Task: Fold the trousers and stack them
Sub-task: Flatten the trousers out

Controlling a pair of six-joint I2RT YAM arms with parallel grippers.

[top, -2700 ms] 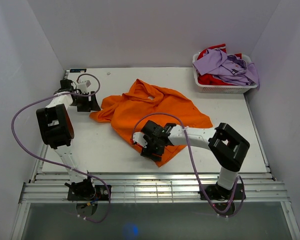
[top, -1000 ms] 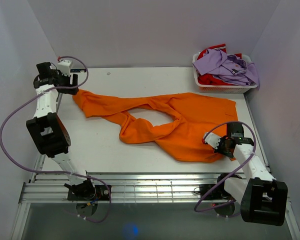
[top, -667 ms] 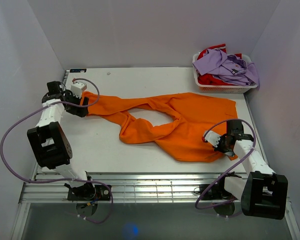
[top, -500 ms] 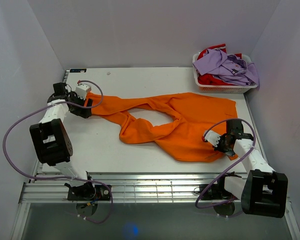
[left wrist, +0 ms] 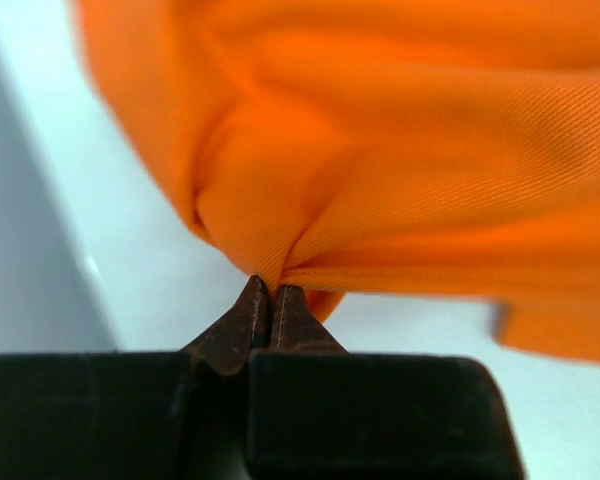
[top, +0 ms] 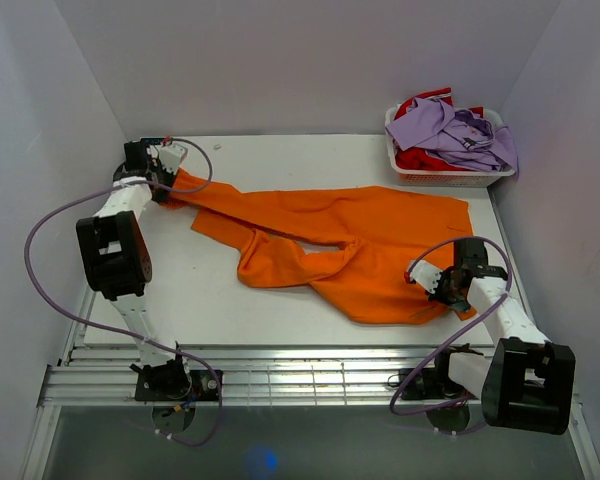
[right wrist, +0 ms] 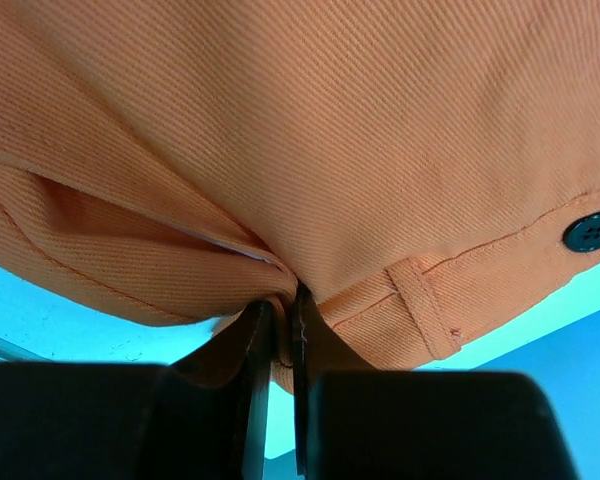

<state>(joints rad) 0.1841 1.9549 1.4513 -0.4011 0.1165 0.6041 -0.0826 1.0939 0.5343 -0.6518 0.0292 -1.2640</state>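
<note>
The bright orange trousers (top: 350,235) lie spread across the white table (top: 220,300), one leg stretched to the far left corner, the other folded back near the middle. My left gripper (top: 168,170) is shut on that leg's end; in the left wrist view its jaws (left wrist: 268,292) pinch a bunch of the trousers (left wrist: 400,180). My right gripper (top: 452,292) is shut on the waistband at the near right; the right wrist view shows the gripper (right wrist: 285,300) clamping the trousers (right wrist: 310,130) beside a belt loop and a dark button (right wrist: 590,232).
A white basket (top: 450,178) at the far right corner holds a lilac shirt (top: 455,130) over a red garment (top: 420,158). White walls enclose the table on three sides. A metal rail frame (top: 300,378) runs along the near edge.
My left gripper has shut on the leg's end and carried it toward the far left corner, stretching that leg straighter. The right gripper has kept its hold and place.
</note>
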